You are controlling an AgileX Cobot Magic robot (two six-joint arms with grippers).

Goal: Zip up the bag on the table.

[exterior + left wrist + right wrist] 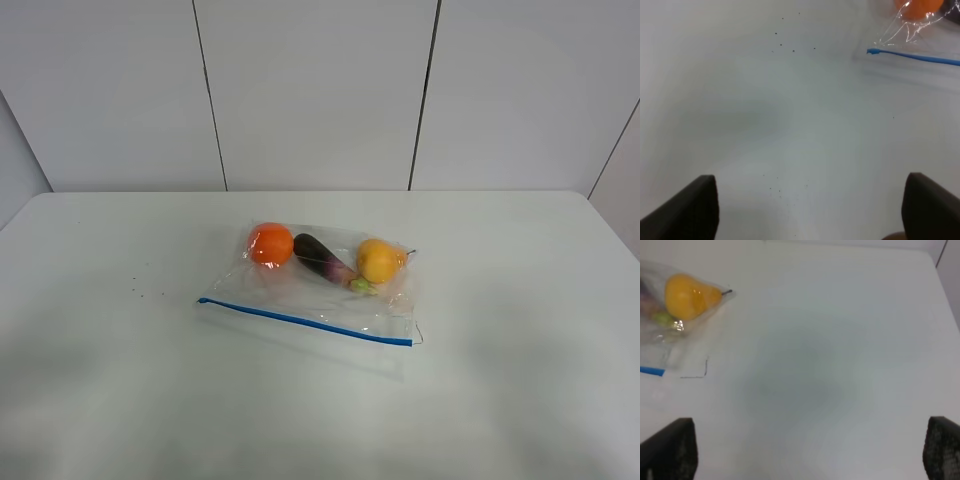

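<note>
The bag (320, 285) lies limp and slippery on the desk (520, 330); fruit weighs its far side. Pinch the blue zipper strip (305, 322) along the near edge; both end effectors (810, 210) (810, 455) hang released, well apart from it.

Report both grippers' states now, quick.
Left gripper: open, fingers wide apart, holding nothing, over bare table short of the bag.
Right gripper: open, holding nothing, beside the bag's yellow-fruit end.

Both wrist views cut the bag (920, 30) at the edge, and only finger tips (670, 450) show; arms stay outside the high view, zipper state too small to tell
</note>
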